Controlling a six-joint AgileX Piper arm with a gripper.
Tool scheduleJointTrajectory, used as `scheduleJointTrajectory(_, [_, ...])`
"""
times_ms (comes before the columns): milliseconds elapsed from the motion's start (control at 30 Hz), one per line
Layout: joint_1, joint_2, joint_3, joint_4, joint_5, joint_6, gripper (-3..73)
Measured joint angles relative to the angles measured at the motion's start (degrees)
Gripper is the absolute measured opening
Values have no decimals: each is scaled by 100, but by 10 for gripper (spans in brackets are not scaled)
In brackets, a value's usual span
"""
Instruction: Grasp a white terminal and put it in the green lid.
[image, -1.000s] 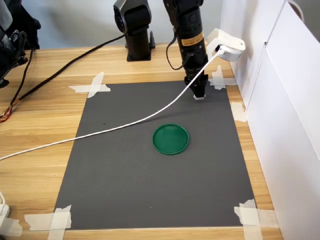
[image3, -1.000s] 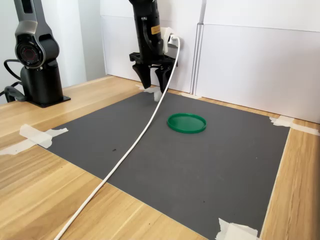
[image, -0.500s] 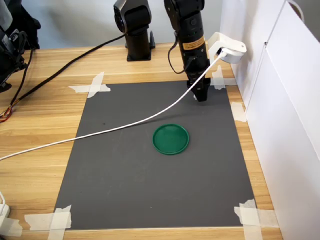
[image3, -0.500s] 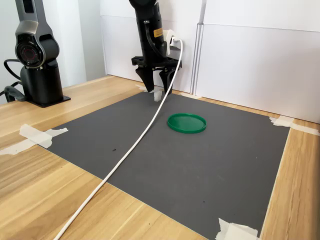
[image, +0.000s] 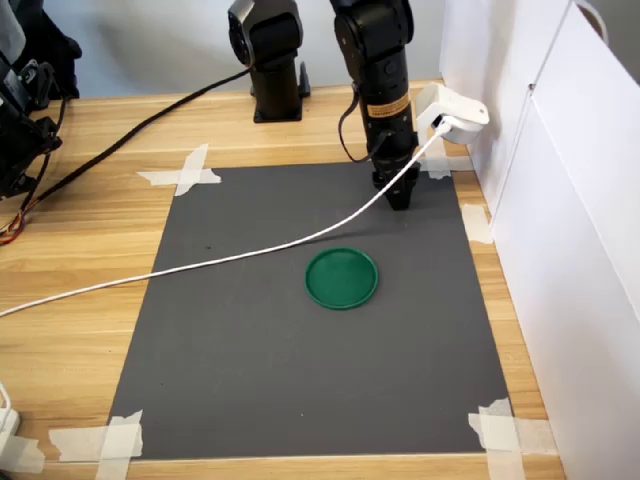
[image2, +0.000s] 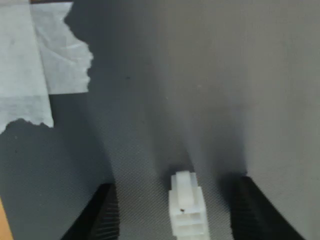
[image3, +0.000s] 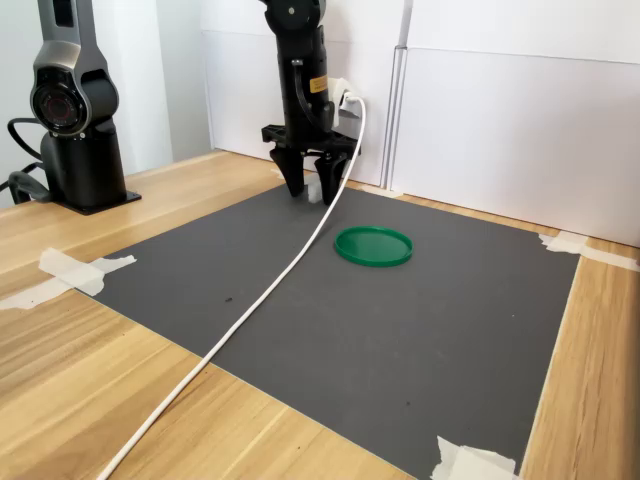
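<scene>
1. The gripper (image3: 312, 190) points straight down at the far part of the dark mat (image: 300, 350), close under the white wall panels (image3: 480, 110) in the second exterior view.
2. Its two black fingers (image2: 102, 212) stand spread apart, one on each side of the white terminal (image2: 186, 202), with a clear gap of mat showing on both sides (so nothing is clamped yet).
3. The white terminal sits on the mat between the fingertips; in the second exterior view it shows as a small pale piece (image3: 314, 188) between the dark tips.
4. The green lid (image: 342, 277) lies flat on the mat, apart from the gripper and nearer the camera in both exterior views, with nothing in it.
5. A white cable (image: 220, 260) runs across the mat from the white box (image: 452, 105) on the arm.
6. A strip of whitish tape (image2: 35, 65) holds the mat's corner near the gripper.
</scene>
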Motion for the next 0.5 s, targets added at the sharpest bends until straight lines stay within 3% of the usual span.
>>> scheduleJointTrajectory(133, [0,7,0,36,45,30,406])
scheduleJointTrajectory(333, [0,8,0,63,-10,300,93])
scheduleJointTrajectory(500, [0,-71,0,47,-52,870,91])
